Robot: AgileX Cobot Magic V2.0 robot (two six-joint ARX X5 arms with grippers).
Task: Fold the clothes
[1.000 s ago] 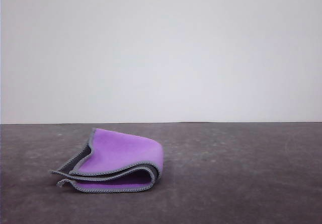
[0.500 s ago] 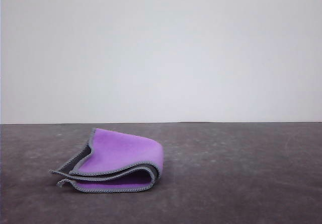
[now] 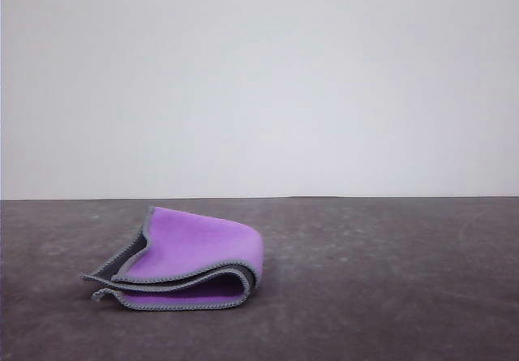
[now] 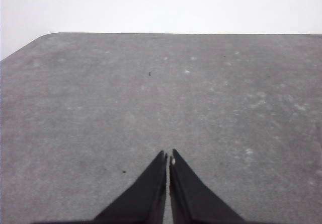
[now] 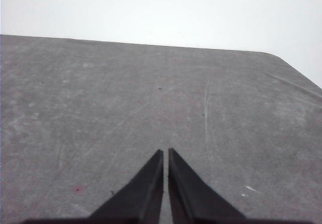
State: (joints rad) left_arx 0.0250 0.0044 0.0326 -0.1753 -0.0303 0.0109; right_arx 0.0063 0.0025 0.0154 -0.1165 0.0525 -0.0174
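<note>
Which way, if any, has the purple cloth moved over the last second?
No. The cloth lies at the same spot below the table's far edge, folded the same way.

The left tool (image 4: 168,157) has its jaws pressed together, empty; the right tool (image 5: 165,152) likewise, both pointing toward 12 o'clock.

Dark grey, scuffed table (image 3: 389,296) under even light, before a plain white wall (image 3: 259,85).
</note>
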